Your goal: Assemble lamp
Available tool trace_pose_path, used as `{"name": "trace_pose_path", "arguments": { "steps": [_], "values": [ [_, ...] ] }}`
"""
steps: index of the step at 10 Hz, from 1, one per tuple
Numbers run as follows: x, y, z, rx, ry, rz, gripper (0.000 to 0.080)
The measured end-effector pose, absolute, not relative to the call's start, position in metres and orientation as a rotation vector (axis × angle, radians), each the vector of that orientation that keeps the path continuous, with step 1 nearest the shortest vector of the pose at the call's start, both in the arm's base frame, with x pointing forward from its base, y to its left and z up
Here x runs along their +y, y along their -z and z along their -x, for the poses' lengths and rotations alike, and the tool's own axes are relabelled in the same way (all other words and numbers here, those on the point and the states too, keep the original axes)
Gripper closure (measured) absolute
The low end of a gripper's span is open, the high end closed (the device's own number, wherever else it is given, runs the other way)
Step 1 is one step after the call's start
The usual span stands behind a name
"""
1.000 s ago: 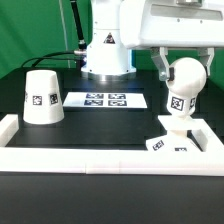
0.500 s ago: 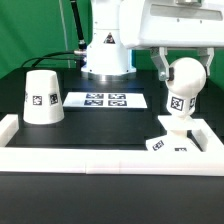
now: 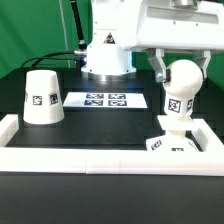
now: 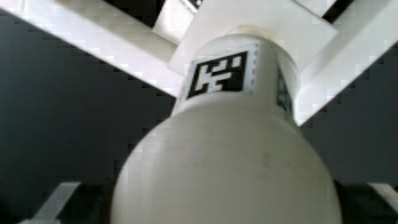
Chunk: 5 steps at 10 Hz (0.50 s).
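The white bulb [image 3: 182, 80] stands upright on its short stem on the flat square base plate [image 3: 172, 144] at the exterior view's right. My gripper [image 3: 182, 68] is around the bulb's ball, one finger on each side. In the wrist view the bulb [image 4: 222, 150] fills the space between the fingers [image 4: 54, 200], and the gripper is closed on it. The base plate [image 4: 267, 30] shows beyond the stem. The cone shade [image 3: 42, 97] stands on the table at the exterior view's left, apart from the gripper.
The marker board [image 3: 105, 100] lies flat between the shade and the bulb. The arm's white base [image 3: 106, 55] stands behind it. A white rim [image 3: 100, 156] frames the black table along the front and sides.
The gripper has shifted slightly toward the exterior view's left with the bulb. The base plate and shade have not moved.
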<state>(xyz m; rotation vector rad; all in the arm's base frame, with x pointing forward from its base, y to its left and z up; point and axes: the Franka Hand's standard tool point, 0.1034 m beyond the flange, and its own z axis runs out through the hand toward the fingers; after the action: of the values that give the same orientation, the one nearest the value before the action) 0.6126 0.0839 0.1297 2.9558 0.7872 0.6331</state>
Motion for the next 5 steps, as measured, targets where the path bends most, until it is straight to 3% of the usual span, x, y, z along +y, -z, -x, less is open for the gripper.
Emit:
{"name": "trace_pose_path", "arguments": {
  "steps": [5],
  "values": [
    [0.0802, -0.1278, -0.6095, 0.757, -0.687, -2.945, 0.0218]
  ]
}}
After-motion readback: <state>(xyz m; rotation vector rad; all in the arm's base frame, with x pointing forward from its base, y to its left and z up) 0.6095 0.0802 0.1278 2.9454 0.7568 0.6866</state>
